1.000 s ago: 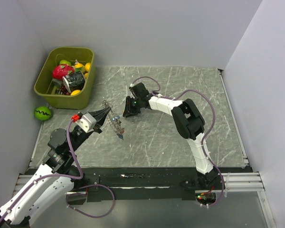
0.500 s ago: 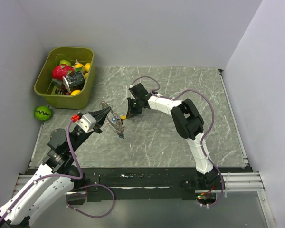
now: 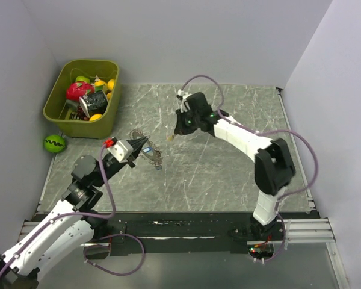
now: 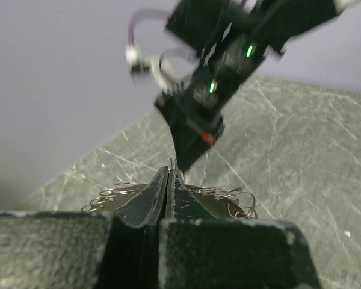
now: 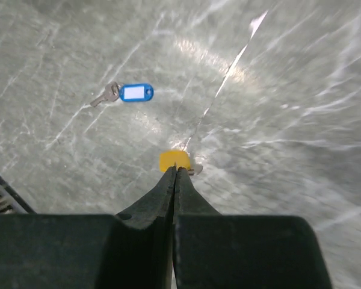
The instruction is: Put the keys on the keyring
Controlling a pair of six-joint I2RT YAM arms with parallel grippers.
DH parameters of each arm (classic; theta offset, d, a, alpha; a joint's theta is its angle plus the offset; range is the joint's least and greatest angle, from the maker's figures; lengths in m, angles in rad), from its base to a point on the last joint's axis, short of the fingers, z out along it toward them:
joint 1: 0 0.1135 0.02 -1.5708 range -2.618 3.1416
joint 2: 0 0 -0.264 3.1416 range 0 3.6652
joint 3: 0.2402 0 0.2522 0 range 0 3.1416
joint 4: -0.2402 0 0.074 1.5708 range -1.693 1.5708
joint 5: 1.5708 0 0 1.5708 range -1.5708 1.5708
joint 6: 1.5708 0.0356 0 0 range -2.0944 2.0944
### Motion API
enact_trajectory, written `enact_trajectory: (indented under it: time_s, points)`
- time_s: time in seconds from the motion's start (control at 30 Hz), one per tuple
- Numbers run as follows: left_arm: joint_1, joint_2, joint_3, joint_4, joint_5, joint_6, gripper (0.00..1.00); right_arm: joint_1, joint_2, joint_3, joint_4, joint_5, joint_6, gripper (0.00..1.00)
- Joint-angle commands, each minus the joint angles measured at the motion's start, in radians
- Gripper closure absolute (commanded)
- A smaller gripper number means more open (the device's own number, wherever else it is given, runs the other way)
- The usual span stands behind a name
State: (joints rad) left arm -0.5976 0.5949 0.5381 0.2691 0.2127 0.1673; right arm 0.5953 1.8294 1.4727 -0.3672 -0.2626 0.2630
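Two keys visible: yellow-tag key (image 5: 175, 160) nipped in the closed right pincer (image 5: 175, 173), blue-tag key (image 5: 125, 93) lying loose on the table (image 5: 289, 90) beyond those tips. Closed left pincer (image 4: 170, 174) clamps the keyring (image 3: 152, 155), which looks held off the table and trails from the tips toward the right arm. Yellow-tag key is near the keyring but apart, to its right and farther from the bases, so I'd expect the right arm to carry it left and nearer to meet the loop

Light: bright, soft, evenly spread.
Glare: a pale patch is seen on the table (image 5: 198, 51).
Blur: the right gripper (image 4: 182, 162) is smeared.
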Motion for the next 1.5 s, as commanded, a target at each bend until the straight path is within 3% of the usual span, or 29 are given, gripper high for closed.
enact_trajectory:
  time_s: [0.0, 0.17, 0.4, 0.63, 0.77, 1.03, 1.47]
  points:
    - [0.004, 0.060, -0.003, 0.094, 0.053, 0.001, 0.99, 0.000, -0.140, -0.069, 0.017, 0.098, -0.175, 1.00]
    - [0.005, 0.131, 0.011, 0.104, 0.096, 0.031, 0.99, -0.003, -0.320, -0.204, 0.111, 0.042, -0.336, 1.00]
    - [0.004, 0.166, -0.006, 0.143, 0.169, 0.063, 0.99, -0.008, -0.557, -0.386, 0.178, -0.173, -0.487, 1.00]
    - [0.004, 0.155, -0.036, 0.208, 0.393, 0.086, 0.99, -0.038, -0.722, -0.408, 0.166, -0.423, -0.522, 1.00]
    - [0.002, 0.148, -0.029, 0.202, 0.459, 0.092, 0.99, -0.057, -0.751, -0.400, 0.177, -0.533, -0.522, 1.00]
    - [-0.001, 0.121, -0.024, 0.212, 0.456, 0.086, 0.99, -0.063, -0.722, -0.350, 0.140, -0.630, -0.531, 1.00]
    - [-0.001, 0.164, 0.028, 0.180, 0.416, 0.026, 0.99, -0.006, -0.665, -0.298, 0.131, -0.630, -0.533, 1.00]
